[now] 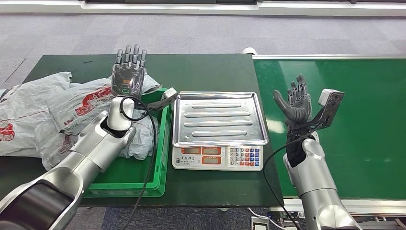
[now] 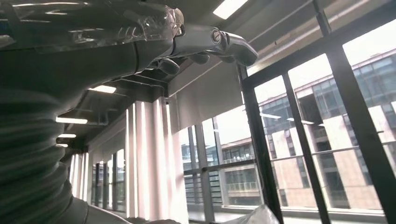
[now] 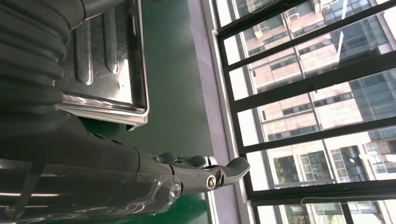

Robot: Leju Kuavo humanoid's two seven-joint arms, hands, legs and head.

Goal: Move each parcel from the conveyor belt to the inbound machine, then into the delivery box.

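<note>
Several grey plastic parcels (image 1: 38,115) with red print lie heaped in and over the green delivery box (image 1: 160,158) at the left. My left hand (image 1: 128,72) is raised above the box with its fingers straight and spread, holding nothing. The weighing scale (image 1: 219,129), which serves as the inbound machine, has a bare steel tray (image 3: 105,56). My right hand (image 1: 296,103) is upright over the left edge of the green conveyor belt (image 1: 354,124), fingers apart and holding nothing. No parcel shows on the belt. My left hand (image 2: 205,42) and right hand (image 3: 205,175) show bare fingers in the wrist views.
The scale and box stand on a dark green table (image 1: 191,72). A small grey camera unit (image 1: 332,103) is mounted on a bracket at my right wrist. A black cable (image 1: 148,158) hangs from my left arm over the box. Grey carpet (image 1: 191,33) lies beyond the table.
</note>
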